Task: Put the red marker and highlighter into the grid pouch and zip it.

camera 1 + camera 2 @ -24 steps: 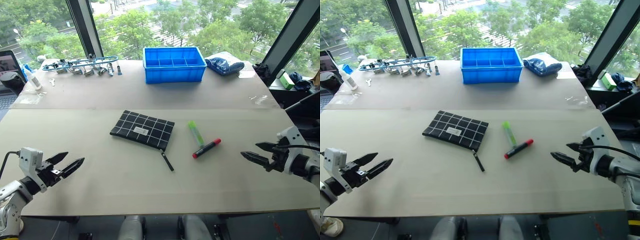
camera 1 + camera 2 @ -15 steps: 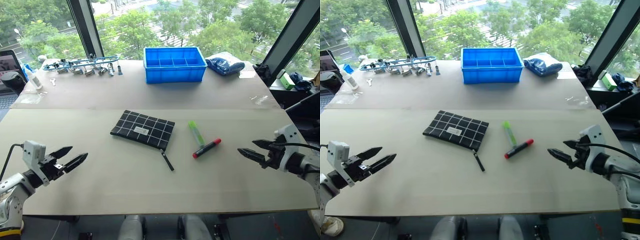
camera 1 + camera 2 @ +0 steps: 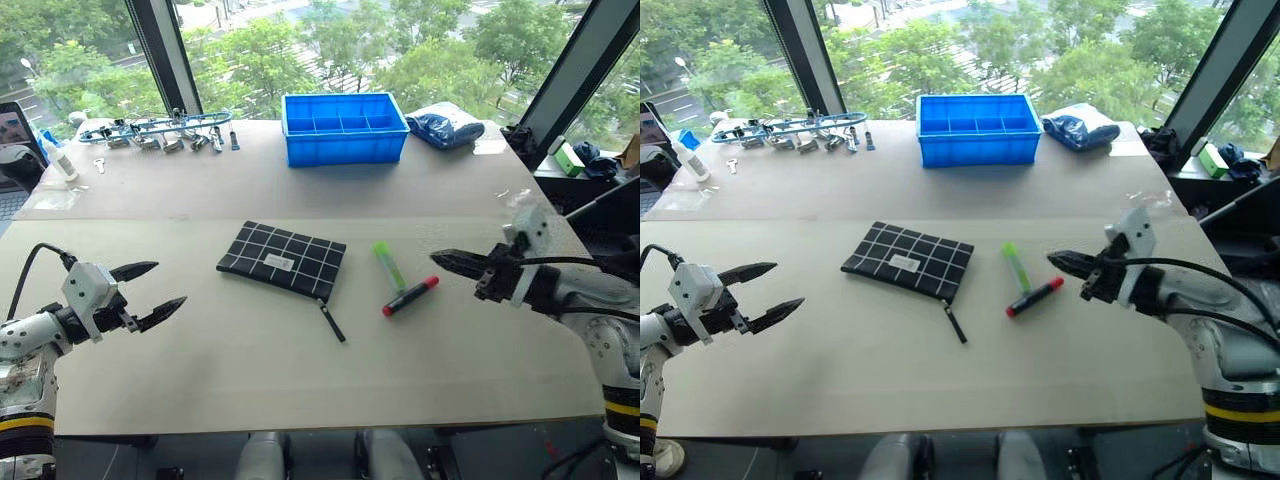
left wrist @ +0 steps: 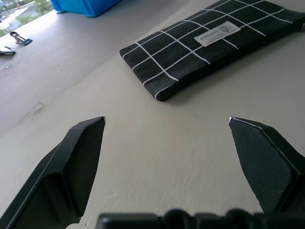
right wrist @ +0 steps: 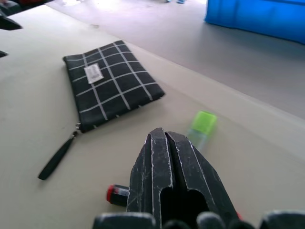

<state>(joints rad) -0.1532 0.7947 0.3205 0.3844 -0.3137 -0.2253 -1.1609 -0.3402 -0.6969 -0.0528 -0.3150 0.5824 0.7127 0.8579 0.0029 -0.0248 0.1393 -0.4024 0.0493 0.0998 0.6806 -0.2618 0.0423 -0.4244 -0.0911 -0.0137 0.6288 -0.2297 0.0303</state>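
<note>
I'm hovering my right gripper (image 3: 443, 259), jaws pressed together, just beside the red marker (image 3: 411, 296) and highlighter (image 3: 390, 266) lying between it and the grid pouch (image 3: 283, 260); my left gripper (image 3: 160, 291), jaws spread, is facing the pouch from well apart

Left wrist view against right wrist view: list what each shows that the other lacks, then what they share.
Left wrist alone: the left gripper up close, jaws wide open over bare table.
Right wrist alone: the right gripper with fingers shut, the highlighter, the red marker and the pouch's zipper strap.
Both: the grid pouch with its white label, the blue bin, and the left gripper's fingertips.
</note>
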